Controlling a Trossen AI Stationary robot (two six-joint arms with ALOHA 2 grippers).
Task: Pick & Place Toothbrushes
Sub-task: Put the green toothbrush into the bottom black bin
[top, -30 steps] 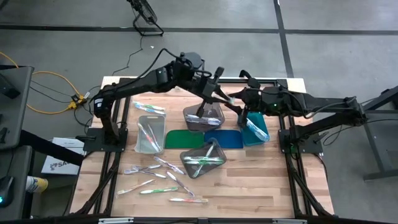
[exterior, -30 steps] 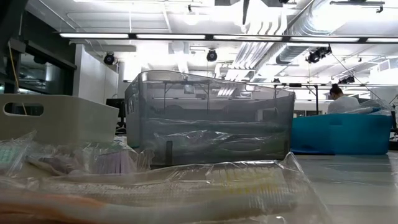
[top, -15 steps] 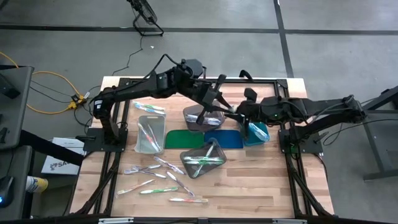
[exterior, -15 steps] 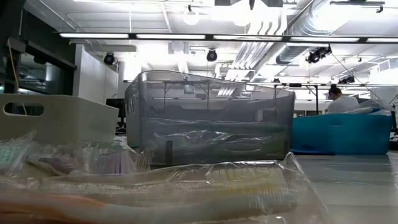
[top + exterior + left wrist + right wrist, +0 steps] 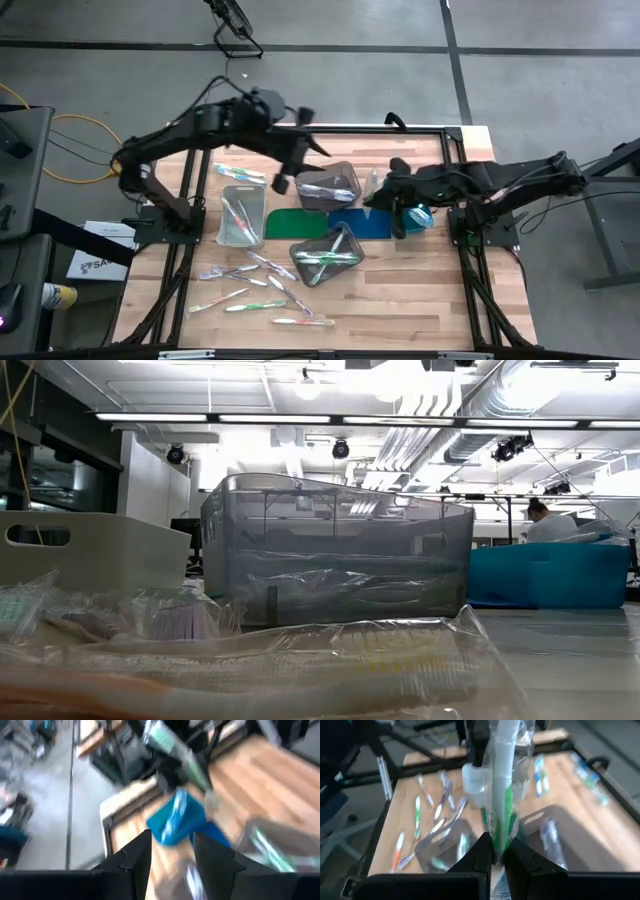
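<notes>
A wrapped green toothbrush point(image 5: 501, 795) stood pinched in the right gripper point(image 5: 494, 854), above the blue mat point(image 5: 352, 222) beside the teal bin point(image 5: 418, 214). To finish well, it needed carrying over its bin before release. The left gripper point(image 5: 171, 851) hung parted, holding nothing.

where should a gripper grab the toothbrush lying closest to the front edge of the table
Grip that toothbrush across the middle of its thin handle, coming straight down from above. It lies flat on the table, running left to right and apart from the others, so the fingers should straddle its narrow width.
</notes>
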